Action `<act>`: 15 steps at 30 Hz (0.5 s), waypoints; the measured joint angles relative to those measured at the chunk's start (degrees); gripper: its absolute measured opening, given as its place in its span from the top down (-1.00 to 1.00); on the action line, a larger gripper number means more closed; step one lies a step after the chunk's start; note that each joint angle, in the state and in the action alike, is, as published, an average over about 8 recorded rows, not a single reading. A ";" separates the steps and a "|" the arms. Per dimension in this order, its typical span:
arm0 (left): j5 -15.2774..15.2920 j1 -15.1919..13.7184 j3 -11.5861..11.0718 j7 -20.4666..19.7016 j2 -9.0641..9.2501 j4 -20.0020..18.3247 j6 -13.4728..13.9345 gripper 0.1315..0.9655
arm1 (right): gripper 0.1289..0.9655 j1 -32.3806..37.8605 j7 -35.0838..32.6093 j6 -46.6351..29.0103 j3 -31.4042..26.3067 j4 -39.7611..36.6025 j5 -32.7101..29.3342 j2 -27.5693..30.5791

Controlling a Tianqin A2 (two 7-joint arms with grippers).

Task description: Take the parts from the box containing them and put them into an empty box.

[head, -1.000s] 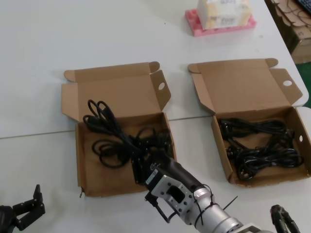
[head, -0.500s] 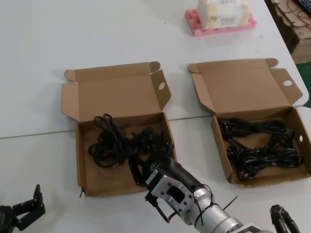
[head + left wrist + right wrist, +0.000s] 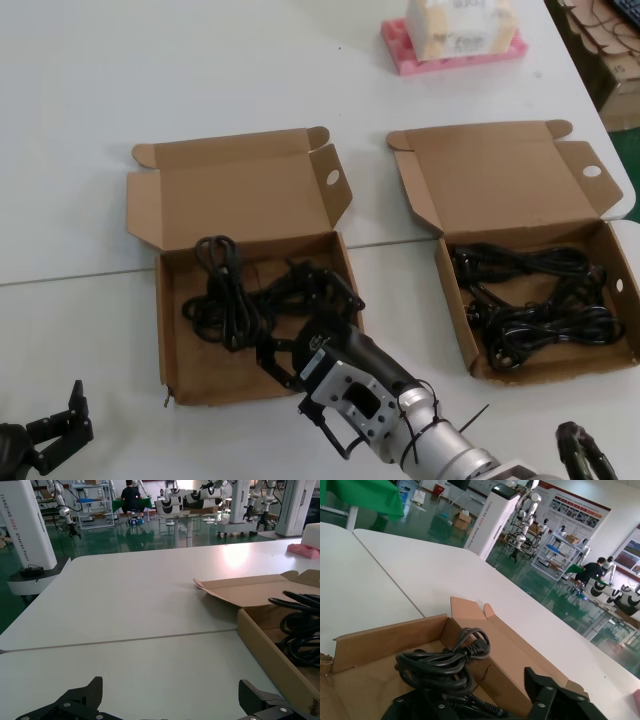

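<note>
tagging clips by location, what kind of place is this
Probably a robotics lab or factory test floor: a green floor, other robot arms on white pedestals at more tables, wall posters, and a person seated at a bench.

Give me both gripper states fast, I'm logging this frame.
Left gripper: open, empty, parked low over the table.
Right gripper: inside the left cardboard box, at the black cable bundle; grip cannot be told.

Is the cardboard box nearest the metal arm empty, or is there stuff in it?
Not empty. The left box holds a tangle of black cables, and the right gripper reaches into them.
</note>
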 joint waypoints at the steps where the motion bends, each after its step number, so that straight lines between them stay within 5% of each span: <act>1: 0.00 0.00 0.00 0.00 0.00 0.00 0.00 -1.00 | 0.19 -0.07 0.00 0.00 0.09 0.04 0.20 0.02; 15: 0.00 0.00 0.00 0.01 0.00 0.00 0.00 -1.00 | -0.50 -3.38 0.00 0.15 4.22 2.01 9.26 0.83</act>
